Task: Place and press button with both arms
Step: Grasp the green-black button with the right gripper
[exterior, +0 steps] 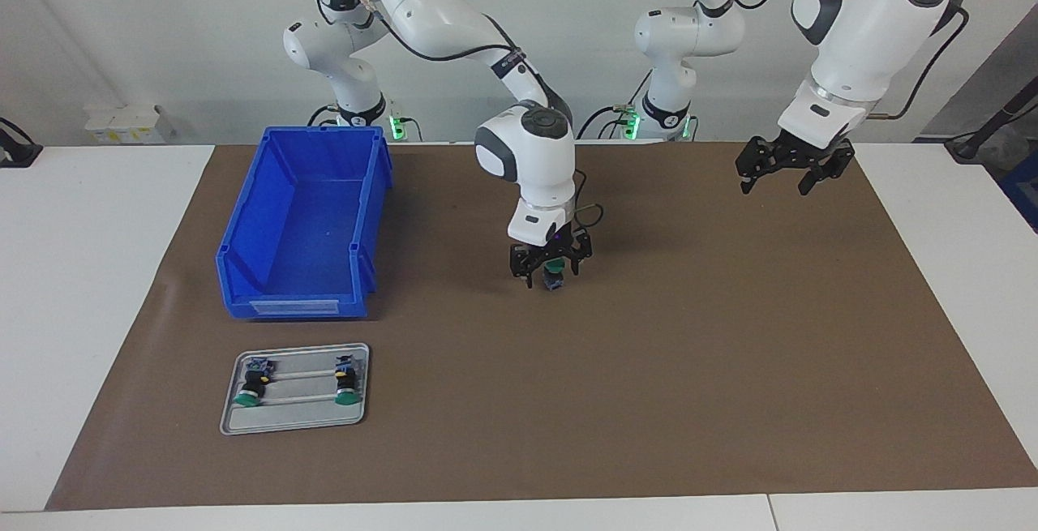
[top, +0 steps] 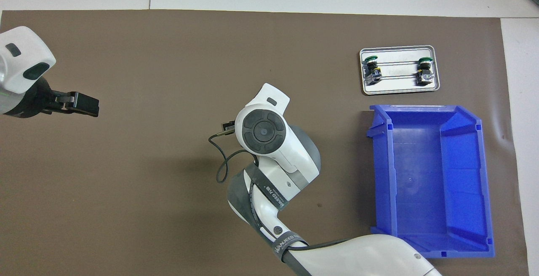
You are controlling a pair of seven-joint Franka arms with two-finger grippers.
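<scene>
My right gripper [exterior: 551,265] at frame centre, low over the mat [exterior: 649,369], fingers around the upright button [exterior: 554,274], my left gripper [exterior: 793,163] upper right, jaws wide, empty, waiting.

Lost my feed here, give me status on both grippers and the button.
Right gripper low over mat centre, fingers around the button. Left gripper open, waiting high. Nothing in the way.

My white table [exterior: 97,271] carries a brown mat [exterior: 689,369]. On the mat sit a blue bin [exterior: 304,227] and a grey tray [exterior: 296,389].
</scene>
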